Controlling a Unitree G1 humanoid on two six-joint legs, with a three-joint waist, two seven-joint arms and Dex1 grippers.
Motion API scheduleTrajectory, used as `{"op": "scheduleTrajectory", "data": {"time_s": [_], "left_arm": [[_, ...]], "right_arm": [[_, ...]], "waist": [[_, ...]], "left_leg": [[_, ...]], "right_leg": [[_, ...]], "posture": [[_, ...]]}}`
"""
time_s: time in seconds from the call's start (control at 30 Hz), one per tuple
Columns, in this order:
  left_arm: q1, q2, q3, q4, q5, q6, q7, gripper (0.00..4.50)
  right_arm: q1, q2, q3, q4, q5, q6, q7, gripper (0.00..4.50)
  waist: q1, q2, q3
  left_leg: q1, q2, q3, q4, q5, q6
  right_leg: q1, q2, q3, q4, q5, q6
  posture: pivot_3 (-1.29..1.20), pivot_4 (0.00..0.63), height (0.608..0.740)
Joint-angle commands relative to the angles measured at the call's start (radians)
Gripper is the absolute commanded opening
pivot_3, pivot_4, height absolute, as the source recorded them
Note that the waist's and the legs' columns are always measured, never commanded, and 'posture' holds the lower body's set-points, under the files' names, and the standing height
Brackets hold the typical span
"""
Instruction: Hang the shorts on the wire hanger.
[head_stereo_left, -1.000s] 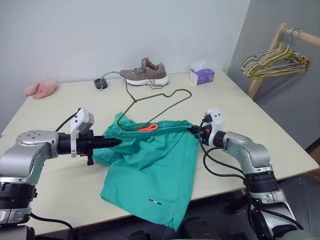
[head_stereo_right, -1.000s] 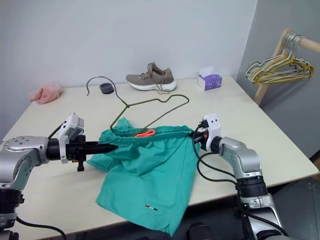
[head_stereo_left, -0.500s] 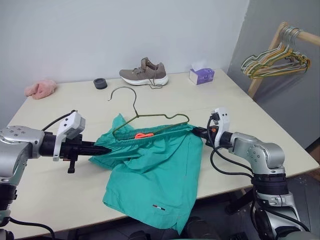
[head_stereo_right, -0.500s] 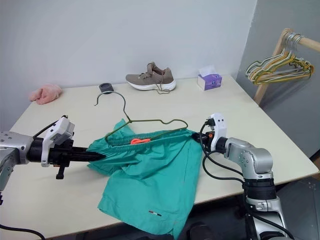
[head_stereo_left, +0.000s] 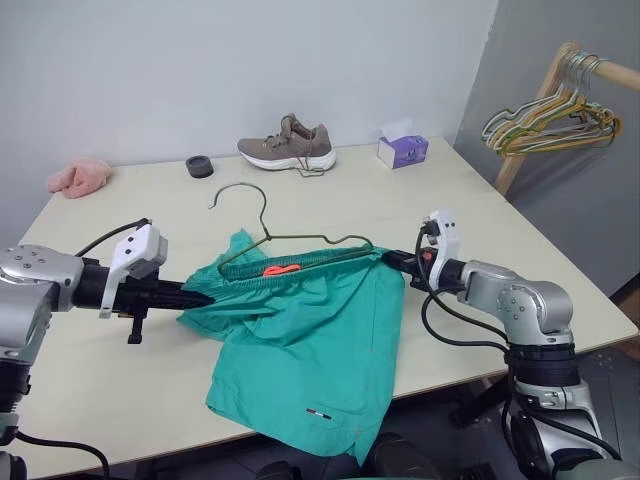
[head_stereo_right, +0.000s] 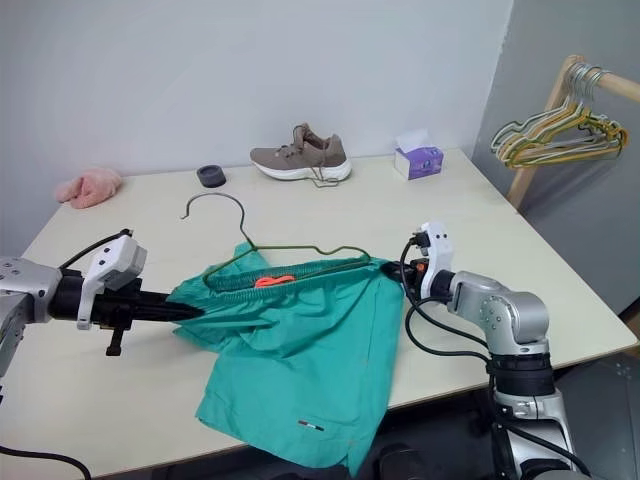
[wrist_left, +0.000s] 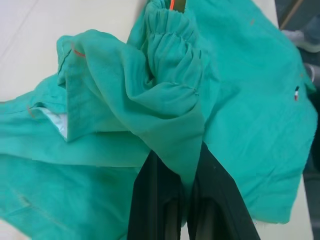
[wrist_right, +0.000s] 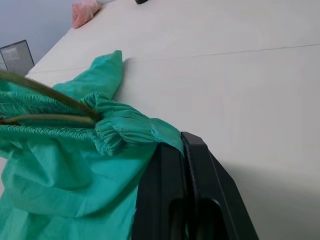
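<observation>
The shorts (head_stereo_left: 305, 340) drooped over the tabletop's (head_stereo_left: 120, 390) near edge, soft and floppy, so the waistband ends looked like the right places to hold. The left gripper (head_stereo_left: 200, 298) and right gripper (head_stereo_left: 388, 260) were each pinched shut on one end, stretching the band. The wire hanger (head_stereo_left: 290, 243) sat threaded in the waistband, light and springy. Farther back, well clear: a shoe (head_stereo_left: 287, 146), tissue box (head_stereo_left: 403, 150) and pink slipper (head_stereo_left: 78, 176).
</observation>
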Motion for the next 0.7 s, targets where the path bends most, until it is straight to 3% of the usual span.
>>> {"op": "scheduleTrajectory", "data": {"time_s": [0.03, 0.33, 0.57, 0.7], "left_arm": [[-0.006, 0.072, 0.005, 0.091, 0.096, -0.052, 0.006, 0.0], [-0.048, 0.06, -0.042, 0.16, 0.174, -0.154, 0.052, 0.0], [-0.054, -0.023, -0.065, 0.053, 0.13, -0.101, 0.05, 0.0], [-0.042, -0.052, -0.081, -0.003, 0.131, -0.088, 0.05, 0.0]], "right_arm": [[0.004, -0.079, -0.105, -0.025, -0.029, -0.012, -0.057, 0.03], [0.031, -0.17, 0.055, -0.222, -0.016, -0.015, 0.012, 0.03], [-0.013, -0.21, 0.229, -0.326, -0.023, -0.049, 0.099, 0.03], [-0.027, -0.272, 0.293, -0.366, -0.067, -0.088, 0.146, 0.95]], "waist": [[0.0, 0.0, 0.0], [0.001, 0.001, 0.0], [0.001, 0.0, 0.0], [0.001, 0.0, 0.0]], "left_leg": [[0.0, 0.0, 0.0, 0.0, 0.0, 0.0], [-0.001, 0.0, 0.0, 0.0, 0.0, 0.0], [-0.002, 0.0, 0.0, 0.0, 0.0, 0.0], [-0.003, 0.0, 0.0, 0.0, 0.0, 0.0]], "right_leg": [[0.0, 0.0, 0.0, 0.0, 0.0, 0.0], [-0.001, 0.0, 0.0, 0.0, 0.0, 0.0], [-0.002, 0.0, 0.0, 0.0, 0.0, 0.0], [-0.002, 0.0, 0.0, 0.0, 0.0, 0.0]], "posture": [[-0.18, 0.0, 0.74], [-0.18, 0.0, 0.74], [-0.19, 0.0, 0.74], [-0.19, 0.0, 0.74]]}}
